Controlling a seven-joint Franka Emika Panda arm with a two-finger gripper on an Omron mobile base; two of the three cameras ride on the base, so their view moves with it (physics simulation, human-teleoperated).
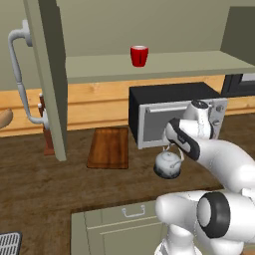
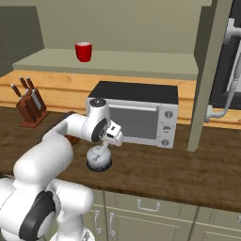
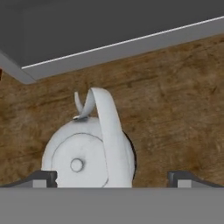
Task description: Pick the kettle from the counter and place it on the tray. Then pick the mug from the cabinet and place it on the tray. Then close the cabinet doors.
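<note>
No step is complete: kettle (image 1: 168, 164) on the tabletop (image 1: 40, 184) beneath the spread-fingered hand (image 3: 112, 177), tray (image 1: 108, 148) bare, mug (image 1: 139, 56) shelved, cabinet doors (image 1: 47, 74) open.

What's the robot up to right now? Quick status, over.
Gripper open, fingertips either side of the kettle on the counter. Tray bare, mug on cabinet shelf. Microwave close behind kettle.

**Kettle on counter, mug on shelf, tray lying bare**

The silvery-white kettle (image 1: 168, 164) is sitting upright on the dark wood-grain counter (image 1: 40, 189) at centre frame, its arched handle standing up. The reddish-brown tray (image 1: 108, 148) is lying flat to its left. The red mug (image 1: 139, 56) is standing upright on the cabinet (image 1: 164, 64) shelf, upper centre. One cabinet door (image 1: 47, 74) is hanging open at left.
</note>
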